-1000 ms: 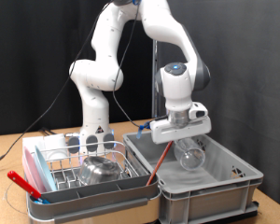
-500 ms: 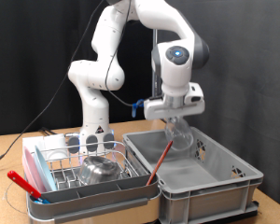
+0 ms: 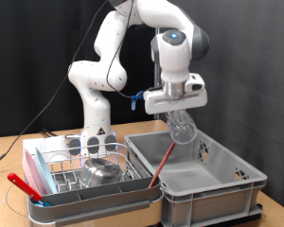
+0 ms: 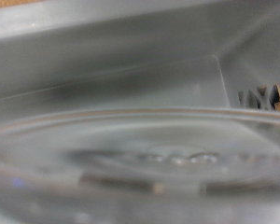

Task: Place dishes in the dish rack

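My gripper (image 3: 179, 110) hangs above the grey crate (image 3: 201, 176) at the exterior view's right, shut on a clear glass cup (image 3: 184, 127) that dangles tilted below its fingers. The wrist view is filled by the blurred glass cup (image 4: 131, 159), with the crate's grey floor behind it. The dish rack (image 3: 79, 173), a wire grid on a grey tray, sits at the exterior view's left. A shiny steel bowl (image 3: 102, 171) rests in it.
A red stick (image 3: 161, 163) leans in the right end of the rack's front trough. A red-handled utensil (image 3: 25, 186) sticks out at the rack's front left corner. A thin curved line shows at the table's lower left. The robot base (image 3: 97, 132) stands behind the rack.
The gripper has risen out of the crate with the glass cup and shifted slightly towards the exterior view's left. The rack and bowl have not moved.
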{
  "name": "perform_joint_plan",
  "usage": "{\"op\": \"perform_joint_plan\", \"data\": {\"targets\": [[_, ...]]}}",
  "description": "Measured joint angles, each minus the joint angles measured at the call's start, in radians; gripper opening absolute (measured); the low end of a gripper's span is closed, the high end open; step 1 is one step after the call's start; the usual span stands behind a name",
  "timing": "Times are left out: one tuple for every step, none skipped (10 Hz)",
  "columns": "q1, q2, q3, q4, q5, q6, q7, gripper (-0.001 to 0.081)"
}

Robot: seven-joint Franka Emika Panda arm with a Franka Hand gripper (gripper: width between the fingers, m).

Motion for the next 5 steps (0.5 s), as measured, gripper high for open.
{"op": "perform_joint_plan", "data": {"targets": [[-0.017, 0.037, 0.0, 0.023, -0.032, -0.115, 0.0, 0.0115], [-0.032, 0.075, -0.001, 0.045, -0.055, -0.22, 0.0, 0.0115], [-0.045, 0.114, -0.001, 0.069, -0.078, -0.325, 0.001, 0.0115], [-0.038, 0.12, -0.014, 0.07, -0.057, -0.293, 0.023, 0.0115], [-0.017, 0.096, -0.026, 0.068, -0.071, -0.341, 0.009, 0.0115]]}}
